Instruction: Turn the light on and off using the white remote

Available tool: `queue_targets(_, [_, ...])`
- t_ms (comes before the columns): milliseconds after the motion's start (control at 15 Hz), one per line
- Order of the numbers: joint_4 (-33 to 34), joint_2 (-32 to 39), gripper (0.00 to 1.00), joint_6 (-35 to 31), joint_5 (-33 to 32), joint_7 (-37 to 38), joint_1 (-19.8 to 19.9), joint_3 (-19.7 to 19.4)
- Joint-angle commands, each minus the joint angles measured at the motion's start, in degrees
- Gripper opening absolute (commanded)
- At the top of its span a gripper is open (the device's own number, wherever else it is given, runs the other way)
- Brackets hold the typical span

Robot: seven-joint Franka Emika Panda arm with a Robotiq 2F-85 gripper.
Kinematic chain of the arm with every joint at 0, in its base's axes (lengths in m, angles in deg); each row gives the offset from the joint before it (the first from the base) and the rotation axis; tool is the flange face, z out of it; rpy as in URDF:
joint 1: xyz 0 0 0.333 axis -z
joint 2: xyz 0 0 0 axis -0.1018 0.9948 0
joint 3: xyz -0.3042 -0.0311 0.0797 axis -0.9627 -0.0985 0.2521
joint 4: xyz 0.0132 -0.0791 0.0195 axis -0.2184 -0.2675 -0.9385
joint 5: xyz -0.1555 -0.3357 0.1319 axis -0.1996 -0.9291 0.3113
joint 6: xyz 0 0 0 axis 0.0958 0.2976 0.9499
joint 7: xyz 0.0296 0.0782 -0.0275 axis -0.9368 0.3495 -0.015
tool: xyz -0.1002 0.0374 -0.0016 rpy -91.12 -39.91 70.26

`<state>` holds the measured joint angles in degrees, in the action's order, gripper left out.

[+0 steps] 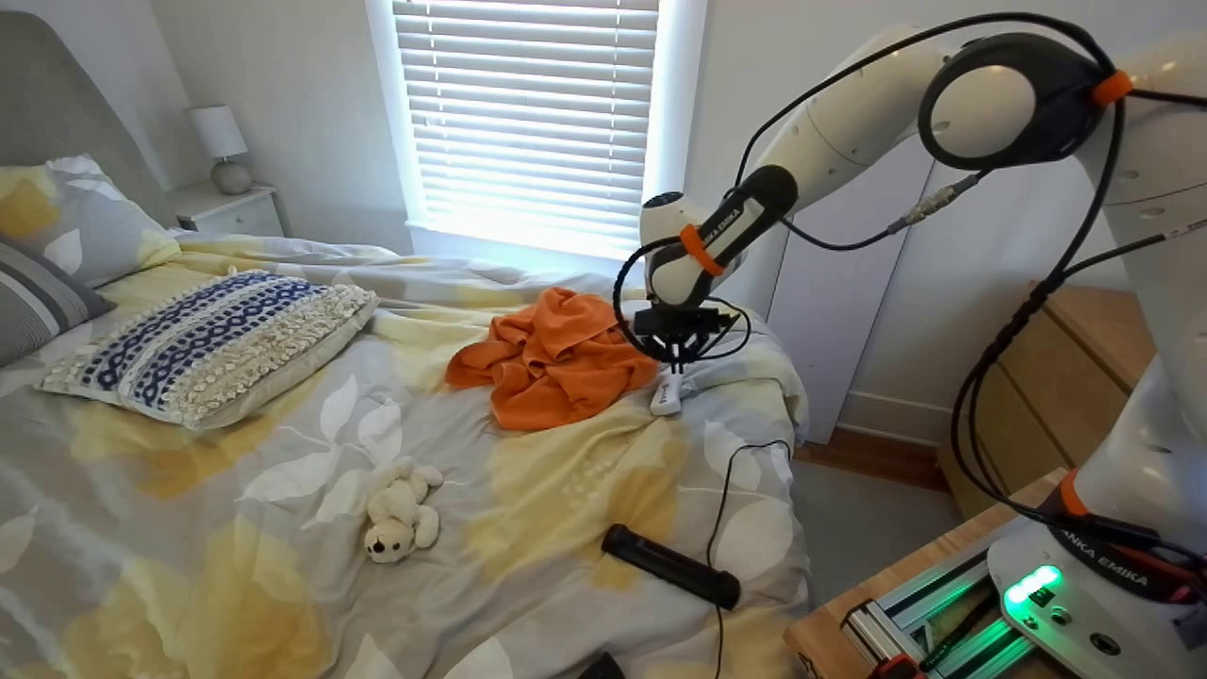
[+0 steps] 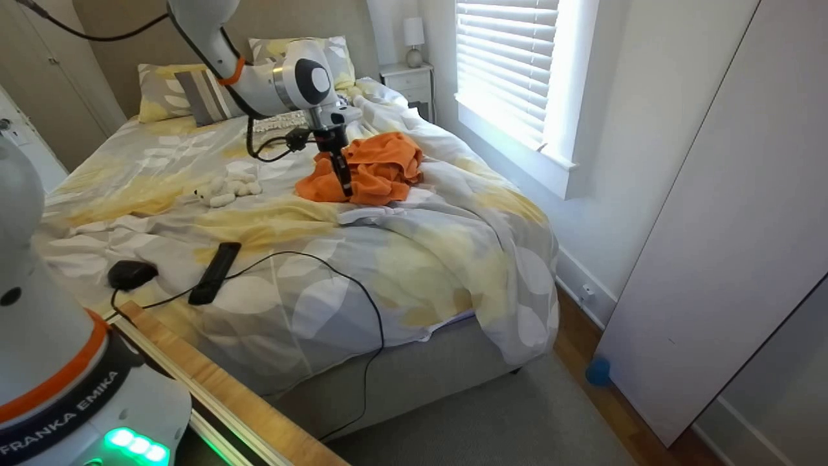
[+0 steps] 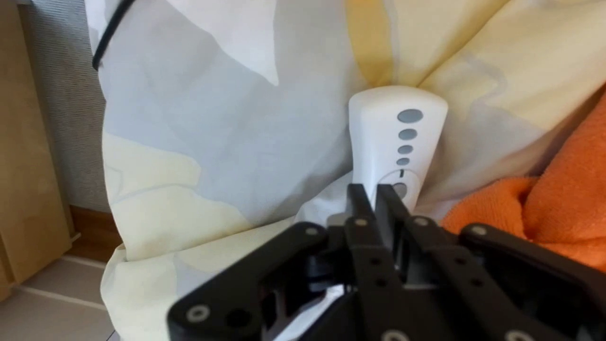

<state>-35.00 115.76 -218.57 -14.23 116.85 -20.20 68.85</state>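
The white remote (image 3: 381, 135) lies face up on the bed, with a column of grey oval buttons. It also shows in an exterior view (image 1: 666, 398); I cannot make it out clearly in an exterior view behind my gripper (image 2: 348, 193). My gripper points down over the remote's lower part (image 3: 370, 190). Its fingers are close together with a narrow gap and nothing held between them. The right finger is beside the lowest visible button and partly covers it. I cannot tell whether the fingertips touch the remote. A white lamp (image 1: 219, 132) stands on the nightstand, with no clear glow.
An orange cloth (image 1: 556, 363) is bunched beside the remote. A white plush toy (image 1: 401, 514), a black bar-shaped device (image 1: 671, 566) with a cable, and a patterned cushion (image 1: 212, 344) lie on the bed (image 2: 414, 259). A black box-shaped item (image 2: 132, 274) is near the robot's base.
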Motion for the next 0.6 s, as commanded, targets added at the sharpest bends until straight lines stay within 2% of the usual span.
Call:
queue_targets(0, [6.3, 6.4, 0.00, -0.4, -2.6, 3.4, 0.3, 0.1])
queue_targets(533, [14.8, 14.0, 0.00, -1.0, -5.0, 5.8, -0.3, -1.2])
